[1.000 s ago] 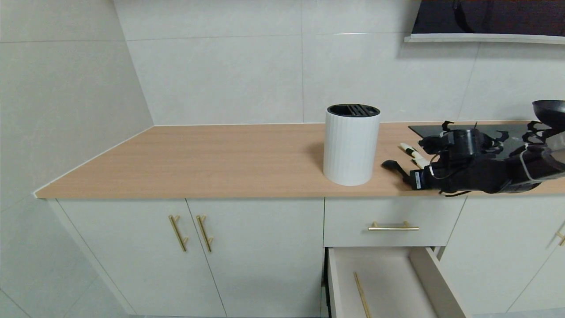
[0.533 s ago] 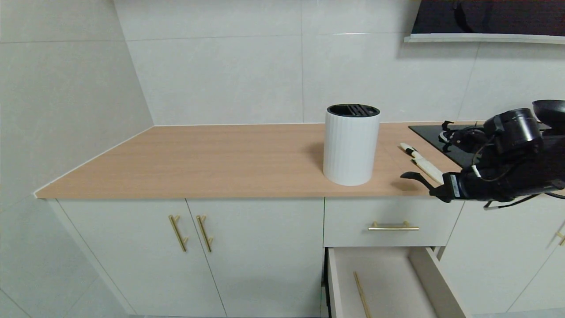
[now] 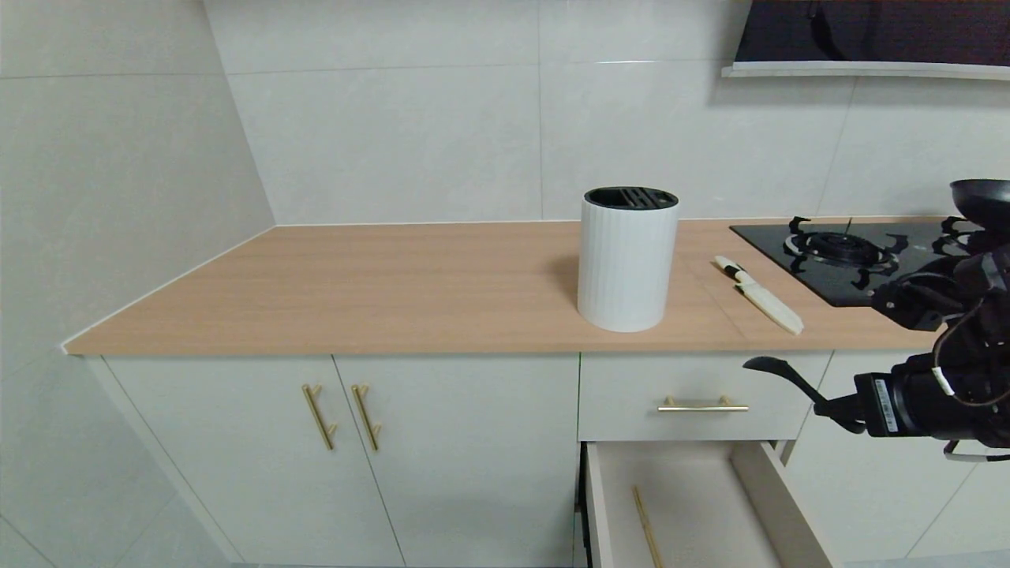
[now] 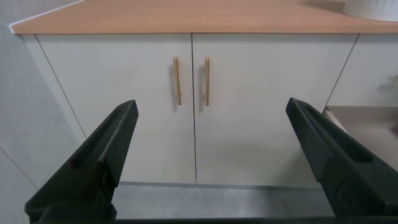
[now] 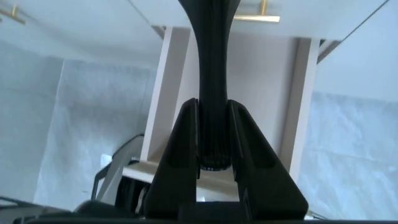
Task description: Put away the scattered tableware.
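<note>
My right gripper point(image 3: 843, 409) is shut on the handle of a black spoon point(image 3: 777, 375), held in front of the cabinet face, higher than the countertop and above the open drawer point(image 3: 757, 489). In the right wrist view the fingers point(image 5: 186, 146) clamp the black spoon handle point(image 5: 211, 74), with the open drawer point(image 5: 249, 93) beyond it. A single wooden chopstick point(image 3: 647, 525) lies in the drawer. A cream-handled knife point(image 3: 759, 295) lies on the counter right of the white utensil holder point(image 3: 629, 268). My left gripper point(image 4: 211, 137) is open, facing the cabinet doors point(image 4: 193, 106).
A black gas stove point(image 3: 848, 251) with a dark pan point(image 3: 982, 197) sits at the counter's right end. A shut drawer with a gold handle point(image 3: 702, 407) is just above the open one. The wooden countertop point(image 3: 394, 284) stretches left of the holder.
My right arm carried the black spoon from over the counter near the knife, out past the front edge, to a spot above the open drawer. The knife stayed put.
</note>
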You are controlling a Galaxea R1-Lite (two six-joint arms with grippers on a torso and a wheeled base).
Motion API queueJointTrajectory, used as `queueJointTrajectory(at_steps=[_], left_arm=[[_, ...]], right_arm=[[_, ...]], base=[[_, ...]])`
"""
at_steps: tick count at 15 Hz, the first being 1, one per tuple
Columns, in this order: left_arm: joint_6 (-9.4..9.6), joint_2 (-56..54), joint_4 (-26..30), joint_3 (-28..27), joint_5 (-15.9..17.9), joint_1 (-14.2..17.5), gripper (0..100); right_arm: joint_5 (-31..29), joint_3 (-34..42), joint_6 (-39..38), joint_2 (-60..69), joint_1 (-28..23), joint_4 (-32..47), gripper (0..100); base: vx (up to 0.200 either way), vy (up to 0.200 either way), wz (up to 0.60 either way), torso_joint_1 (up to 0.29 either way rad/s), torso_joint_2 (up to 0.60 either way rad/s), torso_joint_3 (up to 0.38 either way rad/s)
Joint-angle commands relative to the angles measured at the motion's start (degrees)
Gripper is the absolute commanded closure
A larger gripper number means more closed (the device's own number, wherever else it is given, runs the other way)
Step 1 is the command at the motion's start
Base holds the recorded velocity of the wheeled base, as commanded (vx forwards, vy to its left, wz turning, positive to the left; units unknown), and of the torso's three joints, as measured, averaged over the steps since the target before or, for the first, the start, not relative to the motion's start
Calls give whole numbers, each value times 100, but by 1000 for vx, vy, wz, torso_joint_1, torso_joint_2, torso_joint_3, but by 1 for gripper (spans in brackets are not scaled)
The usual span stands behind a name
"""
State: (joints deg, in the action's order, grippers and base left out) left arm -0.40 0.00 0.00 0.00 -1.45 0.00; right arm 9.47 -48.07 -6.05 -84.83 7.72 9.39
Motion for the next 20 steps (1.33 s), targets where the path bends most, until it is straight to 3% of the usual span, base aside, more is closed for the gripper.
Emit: queueJointTrajectory(at_steps=[1,5,15,20], left_arm=[[-4,0,0,0,-4,0,0],[-4,0,0,0,-4,0,0],[-4,0,0,0,-4,0,0],[-4,0,0,0,-4,0,0]], right_arm=[[2,254,16,-200,11,-244,100],[-16,579,25,-481,98,-904,100],[-51,650,16,-1123,107,-1185,100],[-130,729,16,-1325,107,-1413,100]], base=[[0,0,0,0,0,0],[0,0,0,0,0,0],[0,0,0,0,0,0],[0,0,0,-137,344,199]])
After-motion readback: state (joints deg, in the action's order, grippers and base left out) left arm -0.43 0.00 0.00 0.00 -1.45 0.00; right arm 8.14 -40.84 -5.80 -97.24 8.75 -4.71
